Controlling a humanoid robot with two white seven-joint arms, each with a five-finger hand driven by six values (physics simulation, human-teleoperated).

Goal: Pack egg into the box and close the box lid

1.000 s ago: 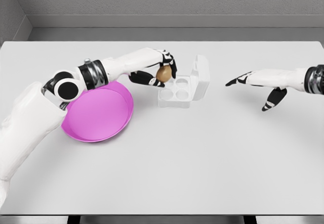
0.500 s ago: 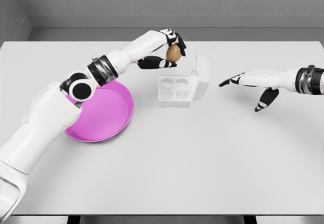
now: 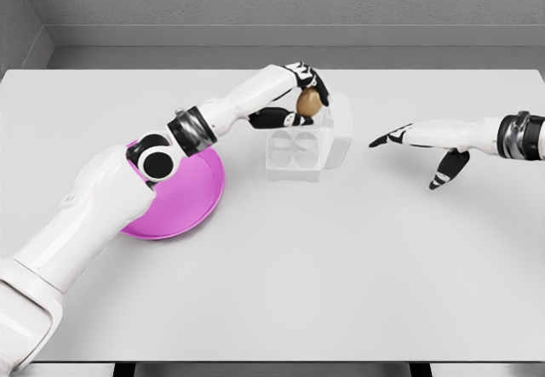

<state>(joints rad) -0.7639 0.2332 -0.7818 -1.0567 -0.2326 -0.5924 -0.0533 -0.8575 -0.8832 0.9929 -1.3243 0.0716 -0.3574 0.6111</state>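
Left hand clenched, right hand spread

No readable text, label, brand, number or sign is showing anywhere in the head view. The white box, the brown egg, the pink plate and the white table are all presenting plain, unmarked surfaces.

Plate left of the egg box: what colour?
Pink-magenta plate, head view.
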